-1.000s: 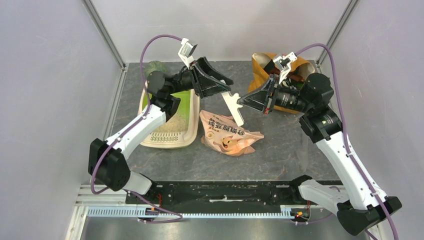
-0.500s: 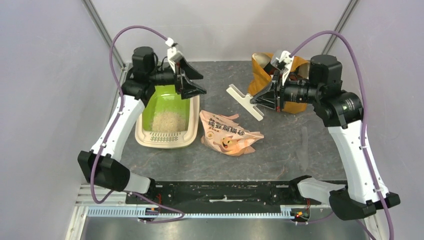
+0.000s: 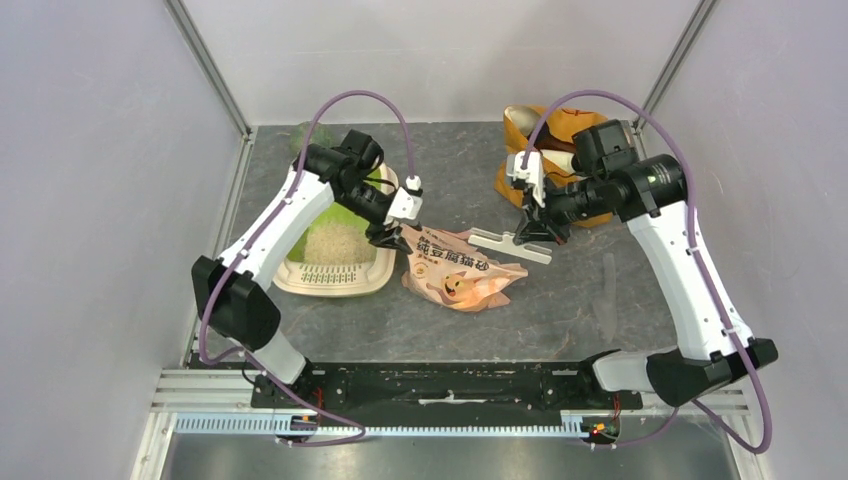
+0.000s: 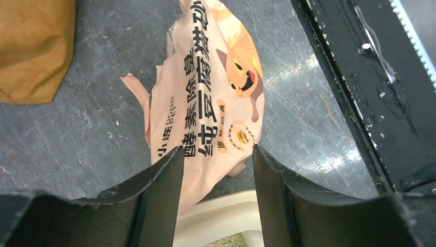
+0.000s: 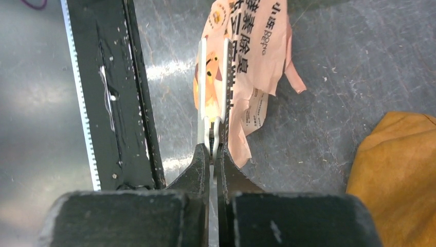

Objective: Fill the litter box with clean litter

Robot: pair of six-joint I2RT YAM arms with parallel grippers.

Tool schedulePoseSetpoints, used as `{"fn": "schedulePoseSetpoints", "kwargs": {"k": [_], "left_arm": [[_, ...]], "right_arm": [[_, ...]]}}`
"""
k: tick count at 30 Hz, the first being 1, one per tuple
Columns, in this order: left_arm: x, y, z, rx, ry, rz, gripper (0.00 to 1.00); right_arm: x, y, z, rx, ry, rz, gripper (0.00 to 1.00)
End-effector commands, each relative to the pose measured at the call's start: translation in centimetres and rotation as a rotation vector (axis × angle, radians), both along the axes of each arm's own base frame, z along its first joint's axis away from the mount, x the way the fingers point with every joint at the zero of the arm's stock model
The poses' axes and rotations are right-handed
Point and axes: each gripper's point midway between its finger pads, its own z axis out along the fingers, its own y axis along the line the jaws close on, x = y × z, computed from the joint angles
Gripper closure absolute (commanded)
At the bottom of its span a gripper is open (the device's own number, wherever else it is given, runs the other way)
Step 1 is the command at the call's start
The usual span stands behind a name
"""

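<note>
The cream litter box (image 3: 322, 285) with a green inside lies at the left and holds a small heap of clean litter (image 3: 335, 243). My left gripper (image 3: 390, 237) is open over the box's right rim, at the left end of the peach-orange cat-print bag (image 3: 460, 270). In the left wrist view its jaws (image 4: 218, 154) stand wide apart and empty above the bag (image 4: 205, 98) and the box rim (image 4: 221, 221). My right gripper (image 3: 532, 230) is shut on a flat white slotted tool (image 3: 505, 243), held well above the table by the bag's far right side. The right wrist view shows that tool (image 5: 213, 87) edge-on between the shut jaws (image 5: 213, 149).
A mustard-yellow fabric bag (image 3: 560, 130) stands at the back right, also in the right wrist view (image 5: 398, 175) and the left wrist view (image 4: 31, 46). The black base rail (image 3: 450, 385) runs along the near edge.
My left arm has swung down from over the box's far end to the bag's left end. My right gripper has lowered the white tool toward the table beside the bag.
</note>
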Motion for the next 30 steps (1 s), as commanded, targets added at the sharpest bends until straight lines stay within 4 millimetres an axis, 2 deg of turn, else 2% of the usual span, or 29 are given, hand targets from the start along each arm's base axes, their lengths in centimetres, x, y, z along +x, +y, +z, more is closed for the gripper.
{"fn": "schedulePoseSetpoints", "kwargs": {"k": [1,3,7,13,14,21,28,30], "left_arm": [[-0.5,-0.5,-1.1,0.009,-0.1,-0.136,0.43],[-0.5,-0.7,-1.6,0.02,-0.104,-0.156,0.43],[0.4,-1.6,-2.6,0.026,-0.123,-0.148,0.38],[1.1,-1.7,-4.5,0.079,-0.113,-0.152,0.41],[1.2,-1.8,-4.8,0.085,-0.109,-0.152,0.42],[1.0,-2.6,-4.7,0.082,-0.105,-0.143,0.81],[0.9,-2.6,-4.6,0.075,-0.119,-0.132,0.97],[0.8,-2.6,-4.7,0.071,-0.117,-0.131,0.98]], "right_arm": [[-0.3,-0.2,-2.2,-0.081,-0.014,0.101,1.0],[-0.2,0.1,-3.3,-0.107,0.0,0.127,1.0],[0.4,0.6,-4.8,-0.125,0.021,0.144,1.0],[1.1,0.9,-6.5,-0.154,0.02,0.155,1.0],[1.2,0.9,-6.8,-0.163,0.022,0.159,1.0],[1.9,1.8,-8.7,-0.215,0.019,0.193,1.0],[2.7,2.6,-10.1,-0.252,0.016,0.174,1.0],[3.0,2.7,-10.5,-0.257,0.004,0.151,1.0]]}}
